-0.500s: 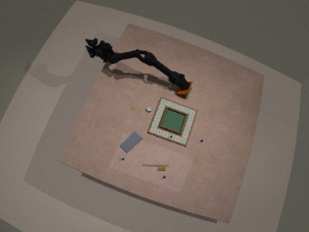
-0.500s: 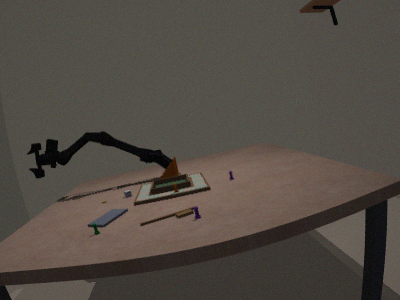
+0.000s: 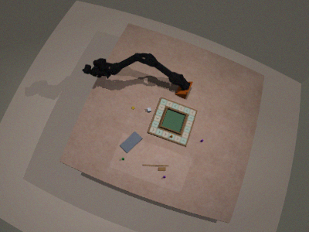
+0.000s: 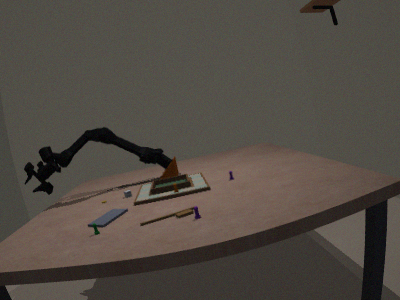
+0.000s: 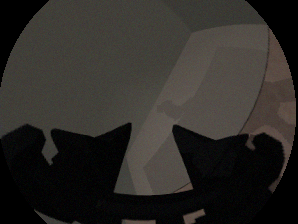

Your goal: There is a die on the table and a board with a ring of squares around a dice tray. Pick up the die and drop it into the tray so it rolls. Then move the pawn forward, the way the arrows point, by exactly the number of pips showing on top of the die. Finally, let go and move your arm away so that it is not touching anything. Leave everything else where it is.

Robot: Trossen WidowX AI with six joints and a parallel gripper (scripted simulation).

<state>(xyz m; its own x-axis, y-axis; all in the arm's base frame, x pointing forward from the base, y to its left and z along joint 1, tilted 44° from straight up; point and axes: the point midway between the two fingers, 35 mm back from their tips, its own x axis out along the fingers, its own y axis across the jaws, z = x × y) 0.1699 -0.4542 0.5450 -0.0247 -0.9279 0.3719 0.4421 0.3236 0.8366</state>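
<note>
The desk [image 4: 280, 200] has a reddish-brown wooden top with a curved front edge, carried on a dark leg [image 4: 375, 250] under its right corner in the exterior view. Behind the desk rises a plain grey wall [image 4: 200, 75], dim and evenly lit. High above the desk's right side, a small brown bracket on a dark stem [image 4: 325, 7] juts from the upper edge. Seen from the top, the desk stands on a pale beige floor panel [image 3: 46, 77], with darker grey floor [image 3: 23, 15] beyond it. Soft shadows fall left of the desk.
</note>
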